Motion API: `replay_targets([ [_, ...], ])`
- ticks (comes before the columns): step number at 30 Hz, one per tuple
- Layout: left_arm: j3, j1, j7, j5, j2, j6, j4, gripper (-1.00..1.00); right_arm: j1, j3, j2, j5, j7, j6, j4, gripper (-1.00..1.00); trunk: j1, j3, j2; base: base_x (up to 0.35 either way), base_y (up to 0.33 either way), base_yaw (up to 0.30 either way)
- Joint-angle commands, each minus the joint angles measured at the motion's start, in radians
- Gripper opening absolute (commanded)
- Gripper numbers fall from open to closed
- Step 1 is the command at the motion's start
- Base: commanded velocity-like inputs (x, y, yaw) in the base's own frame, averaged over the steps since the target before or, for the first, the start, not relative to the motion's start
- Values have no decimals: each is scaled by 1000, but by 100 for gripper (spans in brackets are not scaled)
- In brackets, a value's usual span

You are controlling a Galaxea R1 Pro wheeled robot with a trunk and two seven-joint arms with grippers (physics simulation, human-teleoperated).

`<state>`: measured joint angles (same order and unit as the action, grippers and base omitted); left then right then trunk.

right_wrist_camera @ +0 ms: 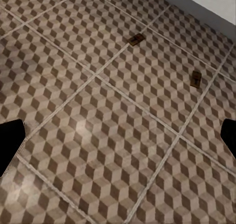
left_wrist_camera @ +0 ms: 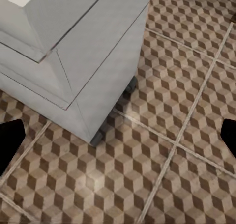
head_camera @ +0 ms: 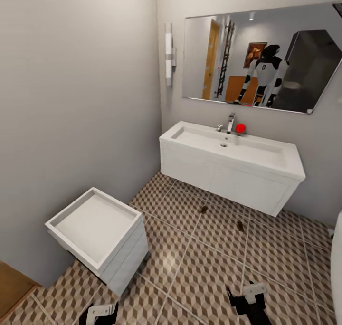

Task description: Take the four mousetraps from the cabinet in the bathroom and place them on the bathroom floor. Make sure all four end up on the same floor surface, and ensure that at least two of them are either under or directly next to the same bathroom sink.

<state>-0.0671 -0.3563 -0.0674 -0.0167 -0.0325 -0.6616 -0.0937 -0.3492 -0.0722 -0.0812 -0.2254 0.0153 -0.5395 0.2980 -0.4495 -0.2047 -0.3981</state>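
- Two mousetraps visible on the bathroom floor (head_camera: pixel 190 263): one mousetrap (head_camera: pixel 204 209) lying just in front of the sink (head_camera: pixel 228 166), near its middle; a second mousetrap (head_camera: pixel 240 226) a little nearer and to the right, apart from the first.
- Same pair seen from the right wrist view: first trap (right_wrist_camera: pixel 136 39) and second trap (right_wrist_camera: pixel 196 78), both flat on the cube-patterned tiles, neither touching a grout line's crossing.
- Left gripper (head_camera: pixel 101 313) low at the near edge, just beside the small white drawer unit (head_camera: pixel 102 232); fingertips (left_wrist_camera: pixel 11 140) set wide apart, nothing between them.
- Right gripper (head_camera: pixel 248 299) low at the near right, over bare tile; fingertips (right_wrist_camera: pixel 10 143) likewise spread, holding nothing.
- Orange-wood corner (head_camera: pixel 12 287) at the near left, probably part of a door; the remaining traps not identifiable here.
- Handling, judged from appearance: small thin boards, likely very light and stiff, apt to slide on glossy tile if nudged sideways.
- Wire parts on top probably springy and awkward to press; best avoided.
- Suggested hold: across the short width of the board, at its bare long edges, jaws descending squarely from above.
- Risk: flat profile leaves little edge to catch, so a shallow pinch may slip off.
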Motion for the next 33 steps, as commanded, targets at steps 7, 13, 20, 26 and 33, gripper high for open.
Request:
replay_targets([
  [7,-7,-1,-7,-2,0,-3,2,100,-1,-8,1,-9,2,-4,-1,100,-1,-2,-2,0,0,255],
  [13,-7,-1,-7,-2,0,-3,2,100,-1,-8,1,-9,2,-4,-2,100,-1,-2,-2,0,0,255],
  [20,-7,-1,-7,-2,0,-3,2,100,0,-8,1,-9,2,-4,-2,100,-1,-2,-2,-3,0,252],
  [26,-7,-1,-8,-2,1,-3,2,100,-1,-8,1,-9,2,-4,-2,100,-1,-6,-2,-120,53,225],
  [33,-7,-1,-7,-2,1,-3,2,100,-1,-8,1,-9,2,-4,-2,100,-1,-10,-2,-275,161,214],
])
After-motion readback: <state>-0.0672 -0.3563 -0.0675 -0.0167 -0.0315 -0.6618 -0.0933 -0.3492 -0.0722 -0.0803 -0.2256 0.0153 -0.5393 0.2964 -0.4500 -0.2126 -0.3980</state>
